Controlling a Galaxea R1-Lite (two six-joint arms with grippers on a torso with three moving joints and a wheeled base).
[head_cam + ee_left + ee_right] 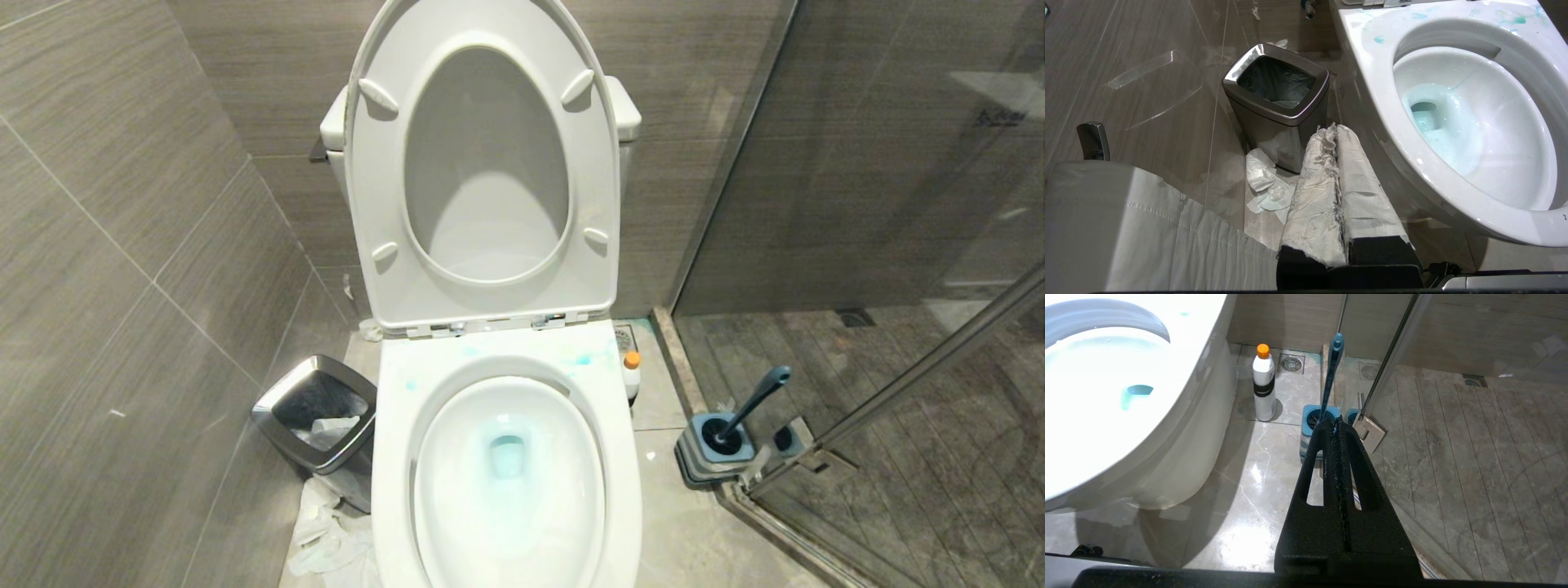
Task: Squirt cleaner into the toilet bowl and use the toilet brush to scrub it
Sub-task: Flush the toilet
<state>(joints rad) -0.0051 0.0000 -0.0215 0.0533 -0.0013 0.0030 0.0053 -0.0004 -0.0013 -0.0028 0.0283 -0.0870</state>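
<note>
The white toilet bowl [506, 474] stands open, seat and lid raised, with turquoise water in its drain [1425, 116] and blue splashes on the rim. The cleaner [631, 371], a white bottle with an orange cap [1263, 381], stands on the floor right of the toilet. The toilet brush [755, 400] sits in its blue-grey holder [717, 453], teal handle [1331, 375] leaning up. My left gripper [1336, 127], fingers wrapped in white paper, is shut and empty beside the bowl's left flank. My right gripper [1334, 424] is shut and empty, above the floor short of the holder. Neither arm shows in the head view.
A steel-rimmed waste bin [318, 420] with a black liner stands left of the toilet, crumpled tissue [326, 531] on the floor before it. A glass shower partition [898, 384] with a metal hinge [1370, 433] runs right behind the brush holder. White cloth [1126, 228] lies near the left wrist.
</note>
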